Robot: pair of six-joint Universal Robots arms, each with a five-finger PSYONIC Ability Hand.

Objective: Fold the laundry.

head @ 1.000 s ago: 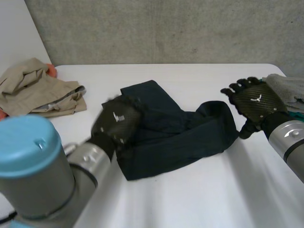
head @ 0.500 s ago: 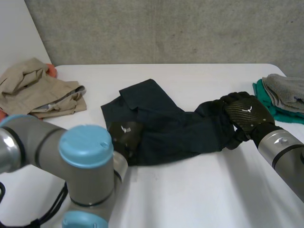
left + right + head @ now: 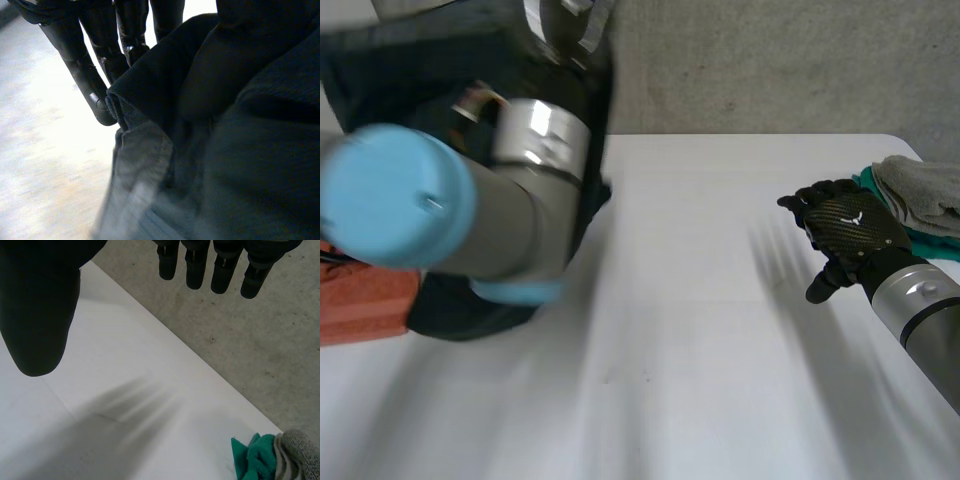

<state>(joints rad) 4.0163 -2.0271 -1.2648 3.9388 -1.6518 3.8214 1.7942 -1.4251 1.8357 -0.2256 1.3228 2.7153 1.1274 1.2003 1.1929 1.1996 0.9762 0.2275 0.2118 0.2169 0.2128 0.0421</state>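
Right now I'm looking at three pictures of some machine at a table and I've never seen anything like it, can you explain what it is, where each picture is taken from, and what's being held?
It is a robot with two grey arms, each ending in a black hand. The wide picture looks down from between the arms; the other two come from wrist cameras looking along each palm. The left arm is raised near the camera, with a dark navy fabric garment bunched against the left hand; it is gripped. The right hand hovers over the white table, fingers straight, holding nothing. Near it a grey knitted cloth lies on a green cloth.
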